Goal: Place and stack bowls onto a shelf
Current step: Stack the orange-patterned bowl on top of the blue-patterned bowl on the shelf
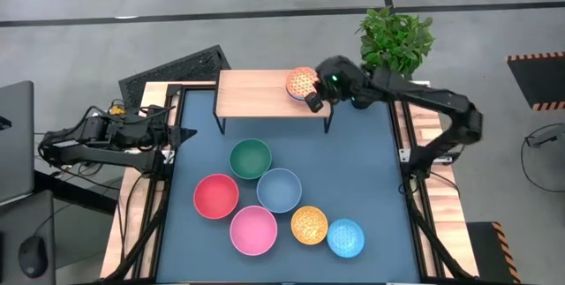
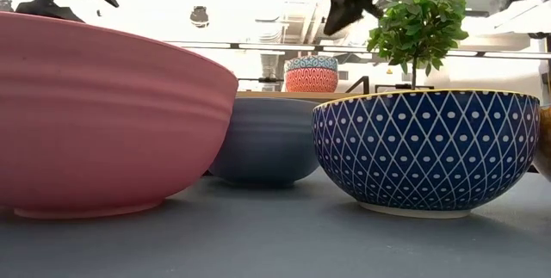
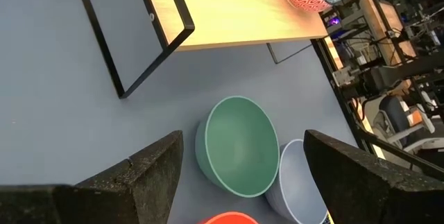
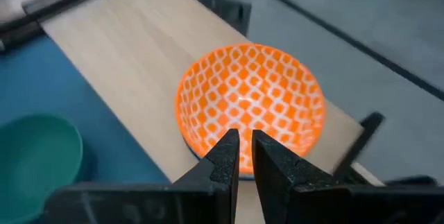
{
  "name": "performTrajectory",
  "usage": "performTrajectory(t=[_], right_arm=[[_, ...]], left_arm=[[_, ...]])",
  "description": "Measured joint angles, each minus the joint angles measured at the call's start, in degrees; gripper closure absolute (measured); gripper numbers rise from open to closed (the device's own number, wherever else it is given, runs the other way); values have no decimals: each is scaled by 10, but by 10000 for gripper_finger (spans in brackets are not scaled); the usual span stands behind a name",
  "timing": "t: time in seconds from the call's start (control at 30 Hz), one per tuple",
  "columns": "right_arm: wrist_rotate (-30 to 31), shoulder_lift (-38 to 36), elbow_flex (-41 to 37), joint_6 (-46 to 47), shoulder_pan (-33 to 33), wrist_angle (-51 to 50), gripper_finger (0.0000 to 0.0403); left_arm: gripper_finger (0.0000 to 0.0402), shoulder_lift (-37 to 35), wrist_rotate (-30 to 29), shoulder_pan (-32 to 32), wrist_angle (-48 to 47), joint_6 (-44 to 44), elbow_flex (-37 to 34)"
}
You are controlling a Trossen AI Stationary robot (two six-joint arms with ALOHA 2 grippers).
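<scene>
The shelf [image 1: 256, 91] stands at the table's far edge. On its right end sits the orange-patterned bowl [image 4: 253, 99], with a blue edge of another bowl showing under it. My right gripper [image 4: 240, 148] hovers above that bowl's near rim, its fingers open by only a narrow slit; the low view shows my right gripper [image 2: 337, 15] clear above the bowl [image 2: 312, 73]. On the table rest the green [image 1: 251, 159], red [image 1: 216, 196], pink [image 1: 254, 229], grey-blue [image 1: 279, 190], yellow [image 1: 309, 225] and bright blue [image 1: 345, 237] bowls. My left gripper [image 3: 243, 175] waits, open wide, at the table's left edge.
A potted plant [image 1: 395, 38] stands at the table's far right corner, behind my right arm. A black mat [image 1: 177, 69] lies beyond the far left corner. The shelf's left and middle top [image 3: 229, 9] is bare wood. Blue tabletop [image 1: 353, 161] lies bare between shelf and bowls.
</scene>
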Motion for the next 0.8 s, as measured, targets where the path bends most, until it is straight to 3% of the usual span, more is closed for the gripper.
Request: performTrajectory(t=[0.13,0.3,0.8], right_arm=[[1,-66,-124,8,0,170,337],[2,-95,-205,18,-20,227,337],[-58,-68,-217,0,-83,253,337]], left_arm=[[118,0,0,0,0,0,0],[118,0,-1,0,0,-1,0],[118,0,-6,0,0,-9,0]])
